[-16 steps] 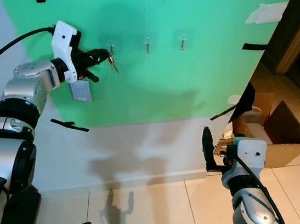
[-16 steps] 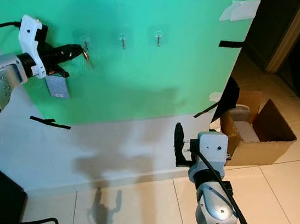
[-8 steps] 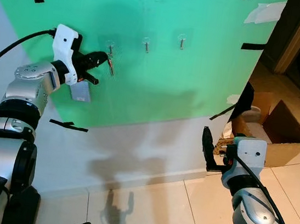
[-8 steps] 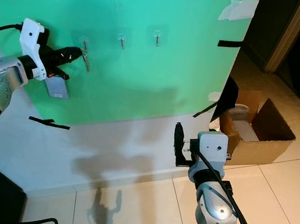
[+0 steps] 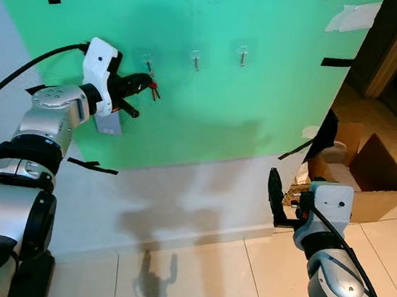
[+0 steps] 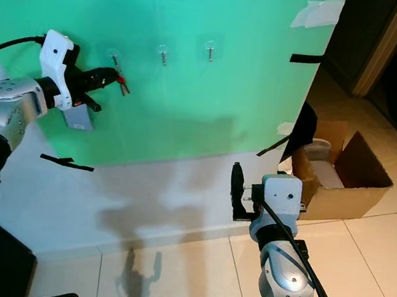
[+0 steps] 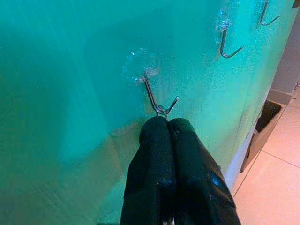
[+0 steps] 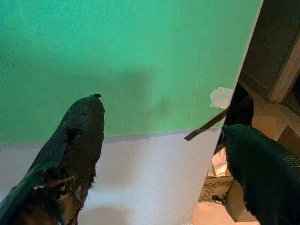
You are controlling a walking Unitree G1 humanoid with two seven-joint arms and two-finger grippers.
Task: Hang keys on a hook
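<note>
Left tool (image 5: 143, 82) up in the upper left of the frame, fingers (image 7: 159, 154) pinched tight together, no gap between them at all, and they're clamped on the keys (image 5: 152, 89). A bit of red and metal pokes out just past the tips, dangling against the green sheet (image 5: 264, 91). From the wrist view the fingertips sit right at the curled end of the leftmost hook (image 7: 157, 96), the key ring touching the bend of the wire there; whether the ring is actually over the hook, can't tell. Two more hooks (image 5: 195, 59) line up further along the sheet, toward the upper middle of the frame. A small grey card (image 5: 110, 124) is stuck to the sheet just below the left tool.

Lower right of the frame, the right tool (image 8: 164, 154) hangs low in front of the white wall (image 5: 200, 193), fingers spread wide, gripping nothing. Beyond it, a cardboard box (image 5: 371, 175) sits on the tiled floor (image 5: 255, 273).
</note>
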